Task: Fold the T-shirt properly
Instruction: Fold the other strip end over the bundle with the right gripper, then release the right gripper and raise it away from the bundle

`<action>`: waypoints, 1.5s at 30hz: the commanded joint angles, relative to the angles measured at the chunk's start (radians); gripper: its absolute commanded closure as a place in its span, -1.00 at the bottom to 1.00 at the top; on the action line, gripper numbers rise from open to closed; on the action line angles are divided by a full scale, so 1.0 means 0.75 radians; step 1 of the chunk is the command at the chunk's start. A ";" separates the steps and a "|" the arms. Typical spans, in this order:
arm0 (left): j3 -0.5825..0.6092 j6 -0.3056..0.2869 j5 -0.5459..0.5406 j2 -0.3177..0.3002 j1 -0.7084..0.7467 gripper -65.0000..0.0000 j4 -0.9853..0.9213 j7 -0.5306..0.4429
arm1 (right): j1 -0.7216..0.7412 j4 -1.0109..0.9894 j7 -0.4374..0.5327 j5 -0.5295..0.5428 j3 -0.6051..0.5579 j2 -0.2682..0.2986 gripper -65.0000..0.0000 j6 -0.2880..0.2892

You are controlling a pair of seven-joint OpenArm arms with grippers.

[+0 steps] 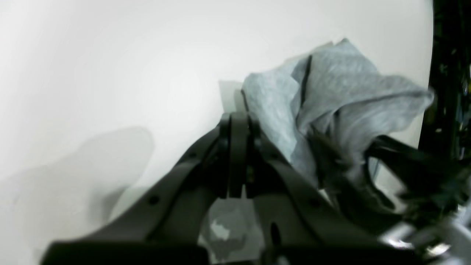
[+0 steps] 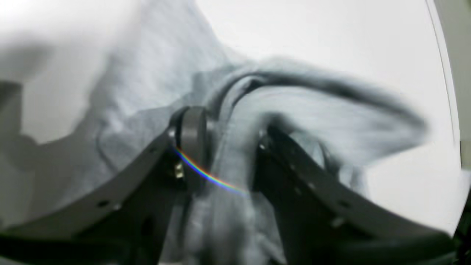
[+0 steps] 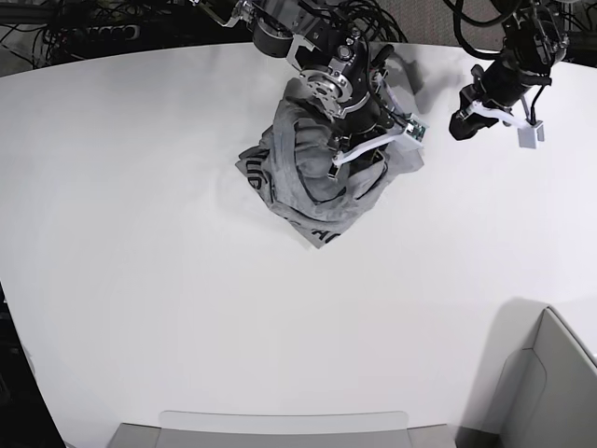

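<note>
Grey cotton, the T-shirt point(image 3: 312, 182) sits crumpled on the white table point(image 3: 140, 280), far of centre. Over it, the right gripper point(image 2: 228, 147) opens around a bunched fold. To its right, the left gripper point(image 1: 239, 121) has its fingers pressed together, holding nothing.

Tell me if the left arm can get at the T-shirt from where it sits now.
Probably yes. The left gripper sits apart from the T-shirt, with only bare white table between. The right gripper, opening around the bunched cloth, covers the near side, so the left arm could crowd it.
</note>
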 commanded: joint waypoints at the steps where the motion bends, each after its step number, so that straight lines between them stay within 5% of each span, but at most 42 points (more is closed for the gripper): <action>1: -0.011 -0.001 -0.022 -0.011 0.009 1.00 0.010 0.004 | 0.001 0.035 0.025 -0.007 -0.023 -0.023 0.46 -0.006; 11: -0.013 -0.001 -0.024 -0.011 0.007 1.00 -0.035 0.002 | -0.001 0.260 0.029 -0.005 -0.189 0.098 0.53 -0.015; 18: -0.013 0.003 -0.022 -0.011 -0.040 1.00 -0.037 0.002 | 0.009 0.310 0.123 0.034 0.040 0.128 0.90 -0.017; 33: 0.010 0.001 -0.028 -0.009 -0.114 1.00 0.016 0.004 | 0.062 0.367 0.132 0.918 0.822 0.372 0.93 -0.006; 38: 0.180 -0.001 -0.022 -0.009 -0.224 1.00 0.147 -0.002 | 0.031 0.224 0.132 1.259 1.184 0.451 0.94 -0.004; 45: 0.423 0.009 0.107 -0.009 -0.243 1.00 0.184 -0.148 | -0.077 0.148 0.142 1.409 1.337 0.570 0.94 -0.002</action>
